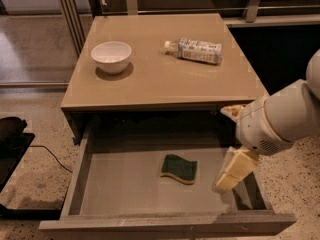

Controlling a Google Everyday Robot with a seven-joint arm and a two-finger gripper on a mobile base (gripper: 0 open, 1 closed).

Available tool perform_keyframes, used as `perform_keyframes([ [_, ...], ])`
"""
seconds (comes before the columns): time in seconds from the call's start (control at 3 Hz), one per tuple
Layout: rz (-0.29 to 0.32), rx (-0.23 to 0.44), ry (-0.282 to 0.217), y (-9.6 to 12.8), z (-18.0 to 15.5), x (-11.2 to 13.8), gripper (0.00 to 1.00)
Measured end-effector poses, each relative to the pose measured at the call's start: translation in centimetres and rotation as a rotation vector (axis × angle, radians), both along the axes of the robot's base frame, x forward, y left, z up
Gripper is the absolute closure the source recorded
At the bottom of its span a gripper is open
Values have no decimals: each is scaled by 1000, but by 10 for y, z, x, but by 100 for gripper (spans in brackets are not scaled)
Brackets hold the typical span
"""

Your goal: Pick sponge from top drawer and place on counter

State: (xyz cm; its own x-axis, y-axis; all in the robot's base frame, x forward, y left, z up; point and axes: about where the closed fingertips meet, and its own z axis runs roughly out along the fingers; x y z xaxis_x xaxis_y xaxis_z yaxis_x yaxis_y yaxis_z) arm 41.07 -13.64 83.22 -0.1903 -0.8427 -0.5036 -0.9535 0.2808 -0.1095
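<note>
Inside the top drawer [120, 186], the sponge [179, 168] lies near the pincer [234, 170], seemingly apart; grip state unclear.

The robot's white arm [285, 116] is cut off by the right edge, so its upper length and base are out of sight. The gripper [234, 170] hangs over the right side of the top drawer [125, 184] and hides part of the drawer's right wall and floor behind it. The back of the drawer is lost in deep shadow beneath the desk [165, 79]. The drawer's front panel is cropped by the bottom edge. The print on the bottle [196, 50] is too small to read. A dark object [10, 134] on the floor at the left is cut off by the edge and cannot be identified.
</note>
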Motion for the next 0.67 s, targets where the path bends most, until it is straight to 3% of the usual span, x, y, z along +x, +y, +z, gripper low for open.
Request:
perform_keyframes([
  [0.33, 1, 56, -8, 23, -45, 1, 0],
  [0.67, -17, 50, 10, 40, -86, 5, 0],
])
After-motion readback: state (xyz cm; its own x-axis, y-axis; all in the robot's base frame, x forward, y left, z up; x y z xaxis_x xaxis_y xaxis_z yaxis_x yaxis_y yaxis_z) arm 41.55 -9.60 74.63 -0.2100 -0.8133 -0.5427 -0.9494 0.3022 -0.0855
